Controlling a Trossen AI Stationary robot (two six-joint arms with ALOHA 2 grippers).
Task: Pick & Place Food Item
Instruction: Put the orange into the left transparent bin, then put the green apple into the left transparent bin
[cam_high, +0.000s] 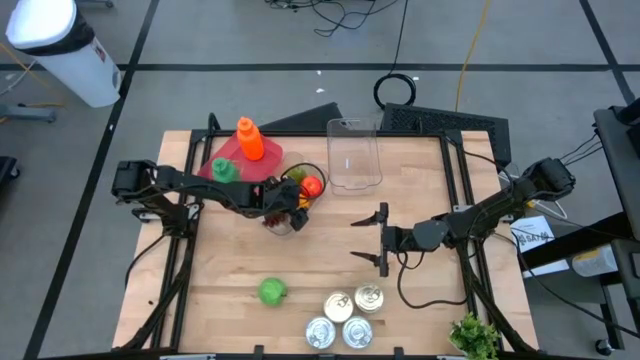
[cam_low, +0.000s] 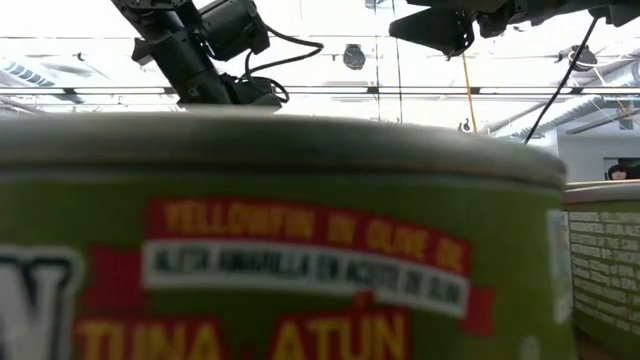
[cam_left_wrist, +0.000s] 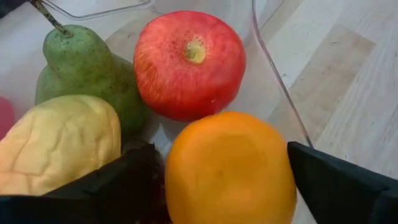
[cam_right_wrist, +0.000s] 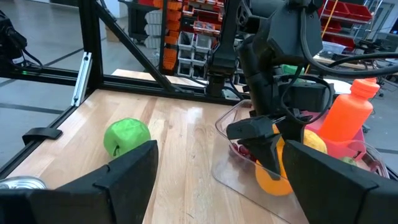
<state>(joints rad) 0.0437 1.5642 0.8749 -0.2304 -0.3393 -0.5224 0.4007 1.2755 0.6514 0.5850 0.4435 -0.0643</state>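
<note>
Left wrist view: the left gripper (cam_left_wrist: 227, 180) is seen with its fingers parted around an orange (cam_left_wrist: 230, 168), lowered into a clear bowl (cam_left_wrist: 273, 74) beside a red apple (cam_left_wrist: 189, 62), pear (cam_left_wrist: 78, 65) and lemon (cam_left_wrist: 59, 143), apparently for release. The right gripper (cam_high: 383, 240) is held open at mid-table, clear of the bowl.

I'm working in what looks like a robotics lab or workshop. The wooden table (cam_high: 300, 270) sits in a black metal frame (cam_high: 180, 250) on a grey floor marked with dark tape lines (cam_high: 120, 110). Beyond the table, loose cables (cam_high: 345, 15) trail over the floor and a white bin (cam_high: 65, 50) stands off one far corner. Behind the table, shelves of orange and red parts bins (cam_right_wrist: 199, 31) line the room, under exposed ceiling pipes (cam_low: 320, 92).
</note>
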